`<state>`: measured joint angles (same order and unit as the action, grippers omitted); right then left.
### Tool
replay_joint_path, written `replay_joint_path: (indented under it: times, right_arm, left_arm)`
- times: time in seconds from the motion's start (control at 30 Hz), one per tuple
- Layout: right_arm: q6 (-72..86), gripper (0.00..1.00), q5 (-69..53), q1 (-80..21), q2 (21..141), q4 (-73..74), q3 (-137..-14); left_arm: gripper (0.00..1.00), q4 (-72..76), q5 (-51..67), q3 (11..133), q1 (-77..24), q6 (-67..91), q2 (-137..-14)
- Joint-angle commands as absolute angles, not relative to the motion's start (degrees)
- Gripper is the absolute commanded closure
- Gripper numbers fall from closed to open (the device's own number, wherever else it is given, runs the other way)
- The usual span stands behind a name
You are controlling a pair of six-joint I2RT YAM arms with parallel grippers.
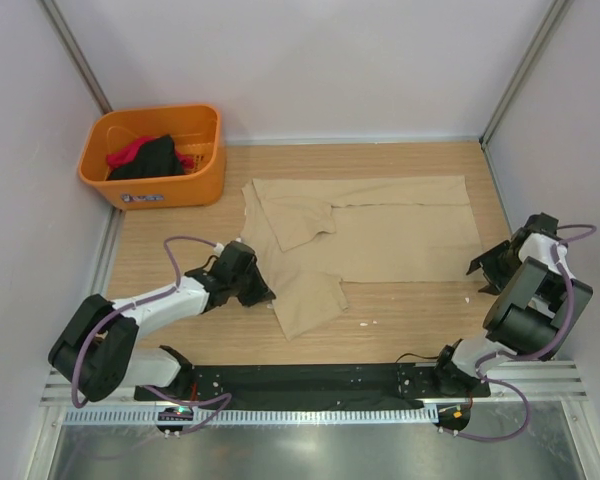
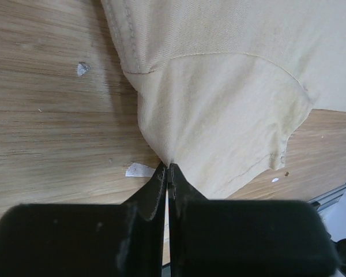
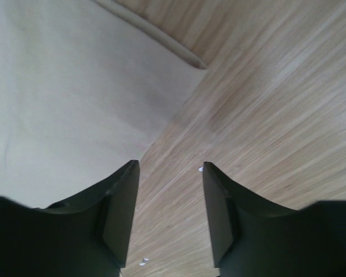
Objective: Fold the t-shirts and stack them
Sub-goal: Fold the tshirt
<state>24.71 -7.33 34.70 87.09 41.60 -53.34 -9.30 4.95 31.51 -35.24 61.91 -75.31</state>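
The tan shirt lies spread on the tabletop, from the middle toward the right edge. It is mostly flat, with one sleeve folded in over the body and the other reaching toward the near edge. The left gripper is low at the shirt's left side. In the left wrist view its fingers are pressed together, clamped on a pinch of the shirt's edge just below the sleeve seam, and the cloth is drawn to a point at the tips. A small white scrap lies on the wood beside them. The right gripper is near the right edge, just beside the shirt's hem. Its jaws stand apart with only bare wood between them, and the cloth is off to their left. The orange basket sits in the far left corner, holding a black shirt and a red shirt bunched together.
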Motion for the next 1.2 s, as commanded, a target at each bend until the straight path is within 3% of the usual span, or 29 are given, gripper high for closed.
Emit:
replay_joint_path:
  times: [0.0,0.53,1.17]
  right_arm:
    - [26.0,0.49,-8.1,37.5,87.3,37.2,-52.2]
    - [25.5,0.52,-1.5,38.8,87.9,32.3,-51.9]
    - [26.5,0.55,2.3,36.0,98.0,28.9,-55.7]
  left_arm:
    - [1.00,-11.7,3.9,33.7,-35.5,59.2,-73.2]
    - [1.00,-11.1,10.0,35.9,-35.5,56.2,-76.4]
    - [1.00,-12.6,9.4,36.1,-35.5,57.4,-72.8]
